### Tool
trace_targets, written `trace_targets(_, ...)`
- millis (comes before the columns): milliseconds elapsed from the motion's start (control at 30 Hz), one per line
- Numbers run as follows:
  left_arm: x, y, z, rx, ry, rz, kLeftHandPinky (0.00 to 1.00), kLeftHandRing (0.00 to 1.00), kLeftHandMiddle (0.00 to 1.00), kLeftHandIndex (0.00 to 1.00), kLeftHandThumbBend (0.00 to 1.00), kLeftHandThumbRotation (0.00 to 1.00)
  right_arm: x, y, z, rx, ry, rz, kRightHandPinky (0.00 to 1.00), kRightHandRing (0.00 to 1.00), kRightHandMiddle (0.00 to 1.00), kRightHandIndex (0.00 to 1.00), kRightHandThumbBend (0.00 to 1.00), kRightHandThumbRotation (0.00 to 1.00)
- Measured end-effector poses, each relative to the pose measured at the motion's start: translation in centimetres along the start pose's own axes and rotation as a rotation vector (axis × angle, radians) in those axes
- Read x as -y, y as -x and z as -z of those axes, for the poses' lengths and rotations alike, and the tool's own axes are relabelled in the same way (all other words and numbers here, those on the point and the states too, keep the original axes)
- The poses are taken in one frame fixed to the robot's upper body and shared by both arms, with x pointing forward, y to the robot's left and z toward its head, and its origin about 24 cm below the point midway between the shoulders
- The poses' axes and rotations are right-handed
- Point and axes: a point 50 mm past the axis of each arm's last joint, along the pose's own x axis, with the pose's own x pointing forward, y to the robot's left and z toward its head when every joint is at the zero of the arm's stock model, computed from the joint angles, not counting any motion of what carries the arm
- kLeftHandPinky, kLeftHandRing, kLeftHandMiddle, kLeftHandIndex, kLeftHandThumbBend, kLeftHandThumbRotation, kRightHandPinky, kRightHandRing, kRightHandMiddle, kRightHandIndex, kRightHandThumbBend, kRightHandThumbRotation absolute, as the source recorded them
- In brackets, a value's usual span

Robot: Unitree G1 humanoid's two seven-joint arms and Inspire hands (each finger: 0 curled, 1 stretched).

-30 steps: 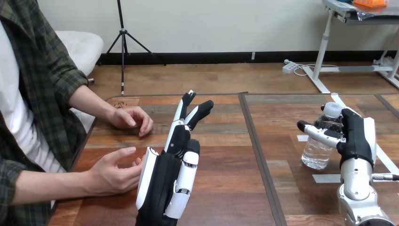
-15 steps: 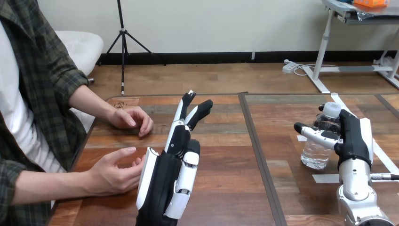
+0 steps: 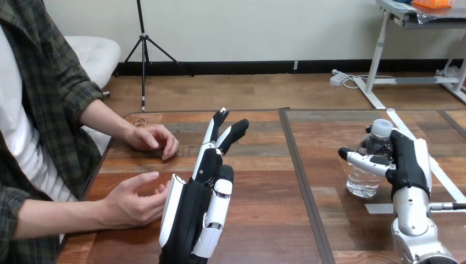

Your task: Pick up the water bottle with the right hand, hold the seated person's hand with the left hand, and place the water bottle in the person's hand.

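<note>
A clear water bottle (image 3: 364, 177) with a white cap stands upright at the table's right side. My right hand (image 3: 409, 165) is still part open around it, with the thumb across its front and the fingers curled behind it. Whether its base rests on the table I cannot tell. My left hand (image 3: 192, 214) stands open at the lower middle, fingers straight and pointing away from me. The person's nearer hand (image 3: 129, 201) lies palm-up, half curled, just left of my left hand, its fingertips at or against the hand's white shell. The person's farther hand (image 3: 151, 137) rests curled on the table.
A dark seam (image 3: 299, 170) runs down the wooden table between my two hands. White tape strips (image 3: 379, 208) lie on the table near the bottle. The person's forearm (image 3: 55, 217) comes in along the left edge.
My right hand has pushed the bottle a little to the left, toward the table's middle. My left hand and the person's hands have stayed in place.
</note>
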Motion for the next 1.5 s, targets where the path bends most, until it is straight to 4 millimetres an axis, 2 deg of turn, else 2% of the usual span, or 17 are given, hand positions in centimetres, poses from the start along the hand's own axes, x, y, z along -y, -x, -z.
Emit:
trace_targets(267,0.00,0.03,0.00,-0.001,0.000,0.000,0.96,0.90,0.89,0.98,0.00,1.00,-0.17,0.10,0.25,-0.012,-0.001,-0.011,0.69,0.71,0.73,0.75,0.74,0.00)
trace_targets(933,0.00,0.09,0.01,-0.003,0.003,-0.004,0.93,0.88,0.87,0.95,0.00,1.00,-0.49,0.31,0.43,-0.022,0.005,0.035,0.49,0.50,0.55,0.61,0.73,0.00)
trace_targets(1500,0.03,0.36,0.04,-0.013,0.006,-0.010,0.86,0.87,0.87,0.94,0.00,1.00,-0.84,0.41,0.35,-0.014,0.024,0.035,0.52,0.52,0.54,0.56,0.72,0.00)
